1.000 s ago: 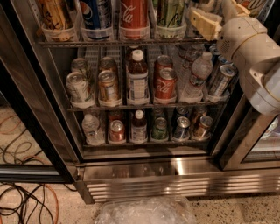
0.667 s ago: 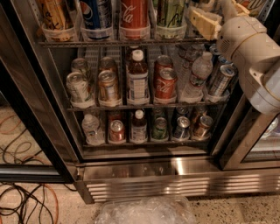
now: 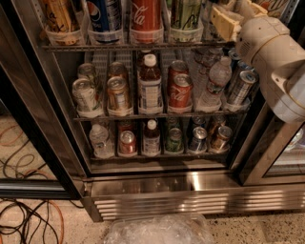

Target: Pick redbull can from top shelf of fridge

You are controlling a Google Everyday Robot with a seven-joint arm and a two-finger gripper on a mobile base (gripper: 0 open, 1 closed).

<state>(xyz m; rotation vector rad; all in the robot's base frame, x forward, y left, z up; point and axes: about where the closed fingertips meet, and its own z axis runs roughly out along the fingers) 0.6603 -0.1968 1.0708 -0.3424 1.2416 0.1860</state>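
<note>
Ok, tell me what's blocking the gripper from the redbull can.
Nothing visible does. The gripper sits at the right end of the top shelf, beside the green can, and covers that lane; the redbull can itself doesn't show.

The gripper (image 3: 224, 21), at the right end of the top shelf (image 3: 119, 47), has shifted only a shade upward, and the white arm (image 3: 267, 43) behind it has risen with it. The gripper has also partly closed and is still closing.

Tool (image 3: 222, 22) at right end of top shelf (image 3: 95, 47), inside fridge (image 3: 143, 187)
</note>
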